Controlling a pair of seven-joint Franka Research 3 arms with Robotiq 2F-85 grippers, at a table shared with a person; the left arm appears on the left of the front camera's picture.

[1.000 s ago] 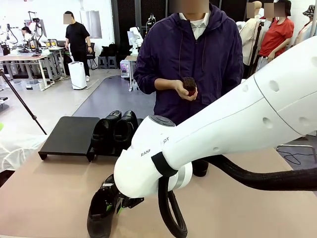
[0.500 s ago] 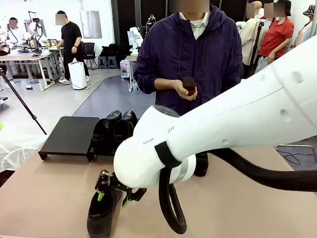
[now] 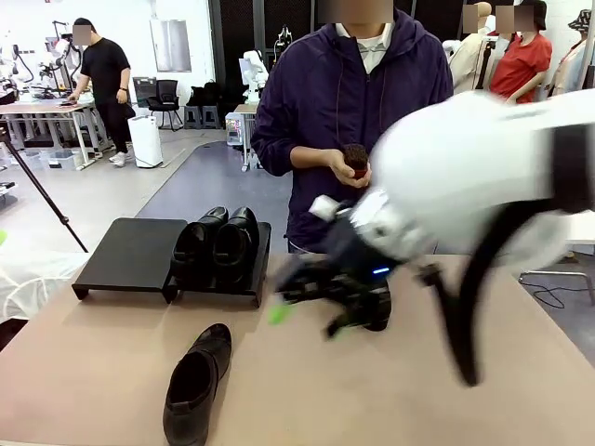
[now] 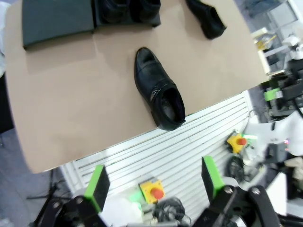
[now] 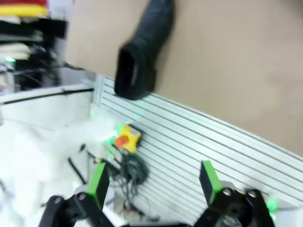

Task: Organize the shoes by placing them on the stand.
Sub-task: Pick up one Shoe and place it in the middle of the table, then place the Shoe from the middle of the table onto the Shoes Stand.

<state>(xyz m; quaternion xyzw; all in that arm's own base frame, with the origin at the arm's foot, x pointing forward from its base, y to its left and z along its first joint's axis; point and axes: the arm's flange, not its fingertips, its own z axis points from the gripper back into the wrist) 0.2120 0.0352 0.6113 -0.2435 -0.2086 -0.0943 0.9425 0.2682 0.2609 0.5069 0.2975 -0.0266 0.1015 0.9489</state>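
One black shoe [image 3: 196, 385] lies alone on the table near the front edge, toe pointing away from me; it is also the shoe [image 4: 158, 90] in the left wrist view and the blurred shoe [image 5: 140, 51] in the right wrist view. Two shoes [image 3: 216, 244] sit side by side on the right panel of the black stand [image 3: 130, 253]. Another shoe [image 3: 376, 312] lies behind my right gripper [image 3: 307, 316], which is motion-blurred, open and holds nothing, above mid-table. My left gripper [image 4: 154, 184] hangs open beyond the table's front edge.
A person in a purple jacket stands at the far side holding a small brown-red object [image 3: 355, 160]. My big white right arm [image 3: 474, 177] spans the right half of the front view. The stand's left panel [image 4: 54, 19] is bare.
My right gripper opened off the front shoe, rose and swung right toward mid-table. The shoe stays where it was set down. The left gripper has stayed open.
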